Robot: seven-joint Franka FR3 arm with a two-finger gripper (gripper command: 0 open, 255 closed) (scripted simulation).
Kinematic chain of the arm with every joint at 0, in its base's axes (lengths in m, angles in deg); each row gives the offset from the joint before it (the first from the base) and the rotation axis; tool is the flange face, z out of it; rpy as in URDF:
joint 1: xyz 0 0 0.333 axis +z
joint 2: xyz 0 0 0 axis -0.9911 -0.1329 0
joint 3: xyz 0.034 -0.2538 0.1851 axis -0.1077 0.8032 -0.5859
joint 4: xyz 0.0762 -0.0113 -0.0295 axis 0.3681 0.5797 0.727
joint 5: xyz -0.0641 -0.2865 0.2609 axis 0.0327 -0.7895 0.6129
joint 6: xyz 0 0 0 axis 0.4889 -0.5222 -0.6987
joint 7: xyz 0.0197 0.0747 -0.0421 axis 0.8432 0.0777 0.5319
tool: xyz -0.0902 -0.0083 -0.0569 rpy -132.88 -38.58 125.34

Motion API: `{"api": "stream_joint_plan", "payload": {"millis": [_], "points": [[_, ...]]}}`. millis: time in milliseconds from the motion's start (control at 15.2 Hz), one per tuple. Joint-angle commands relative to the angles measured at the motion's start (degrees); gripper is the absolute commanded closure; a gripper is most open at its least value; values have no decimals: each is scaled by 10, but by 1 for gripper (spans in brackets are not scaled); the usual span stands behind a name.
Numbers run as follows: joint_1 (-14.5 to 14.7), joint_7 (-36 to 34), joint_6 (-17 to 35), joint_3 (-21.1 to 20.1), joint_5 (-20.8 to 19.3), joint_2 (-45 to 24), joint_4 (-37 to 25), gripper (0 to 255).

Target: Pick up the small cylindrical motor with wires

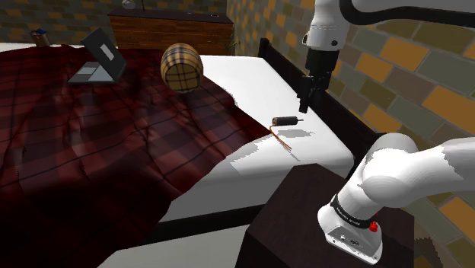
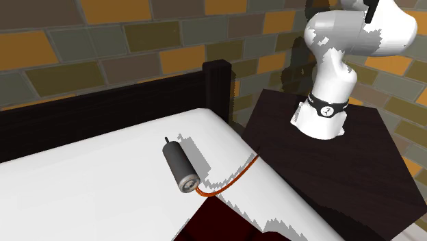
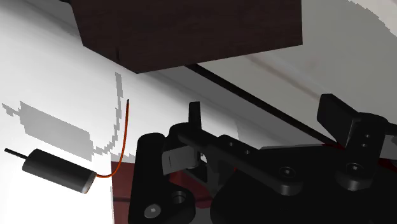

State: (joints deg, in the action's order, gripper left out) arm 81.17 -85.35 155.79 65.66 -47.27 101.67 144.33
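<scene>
The dark cylindrical motor (image 1: 286,120) lies on the white sheet (image 1: 323,151), below and beside the hovering gripper (image 1: 303,106) (fingers spread apart, holding nothing). Its orange wire (image 1: 282,138) is hard to trace near the plaid blanket (image 1: 114,152).

We see a white bed (image 1: 255,76) half covered by a dark red plaid blanket (image 1: 91,152). On the blanket, an open grey laptop (image 1: 99,62) sits near a tan checked barrel (image 1: 183,67). A brown dresser (image 1: 171,30) stands behind them, and a brick wall (image 1: 411,68) rises beyond the dark headboard (image 2: 102,120).
</scene>
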Motion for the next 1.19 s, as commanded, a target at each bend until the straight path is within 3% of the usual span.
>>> {"api": "stream_joint_plan", "payload": {"millis": [0, 528, 1122], "points": [[0, 0, 0, 0, 0, 0, 0, 0], [-34, 19, 163, 35, -41, -64, 87, 0], [-70, 36, 361, 81, -76, -205, 126, 0]]}}
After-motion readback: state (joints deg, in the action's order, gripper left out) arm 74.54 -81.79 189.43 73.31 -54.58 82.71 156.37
